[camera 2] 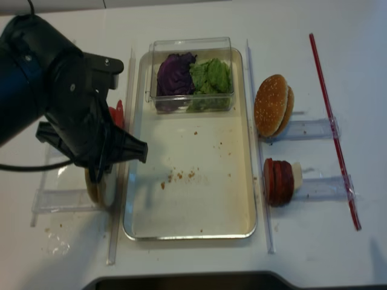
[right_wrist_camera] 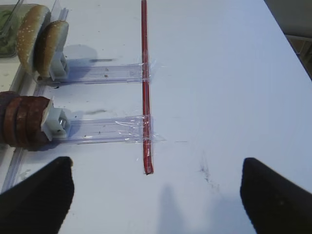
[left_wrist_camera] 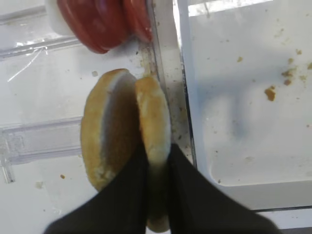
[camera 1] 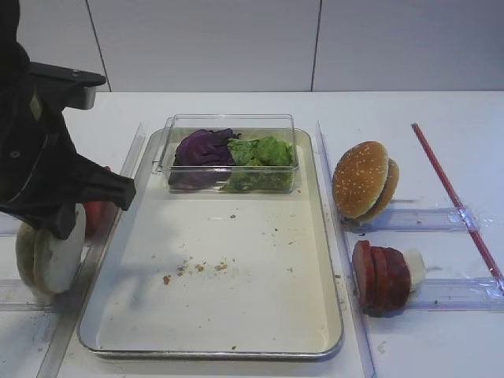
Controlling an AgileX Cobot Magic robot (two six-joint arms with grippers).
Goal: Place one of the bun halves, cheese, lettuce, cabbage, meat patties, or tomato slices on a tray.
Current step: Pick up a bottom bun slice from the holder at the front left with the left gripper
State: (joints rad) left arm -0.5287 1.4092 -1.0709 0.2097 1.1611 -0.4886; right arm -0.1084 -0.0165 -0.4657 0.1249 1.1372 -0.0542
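Note:
Two pale bun halves [left_wrist_camera: 105, 141] stand on edge in a clear rack left of the tray [camera 1: 236, 315]. My left gripper [left_wrist_camera: 157, 195] is shut on the right bun half [left_wrist_camera: 152, 117], one finger on each face. Red tomato slices [left_wrist_camera: 105, 22] stand just behind them. Green lettuce [camera 1: 264, 153] and purple cabbage [camera 1: 203, 148] fill a clear box at the tray's far end. Dark meat patties [camera 1: 382, 276] stand in a rack right of the tray. My right gripper [right_wrist_camera: 156, 195] is open over bare table, holding nothing. No cheese is in view.
A sesame bun [camera 1: 362, 179] stands on edge in a rack at the right, behind the patties. A red strip [camera 1: 457, 197] is taped along the table's far right. Clear rails run along both long sides of the tray. Crumbs [camera 1: 197, 268] speckle the tray floor.

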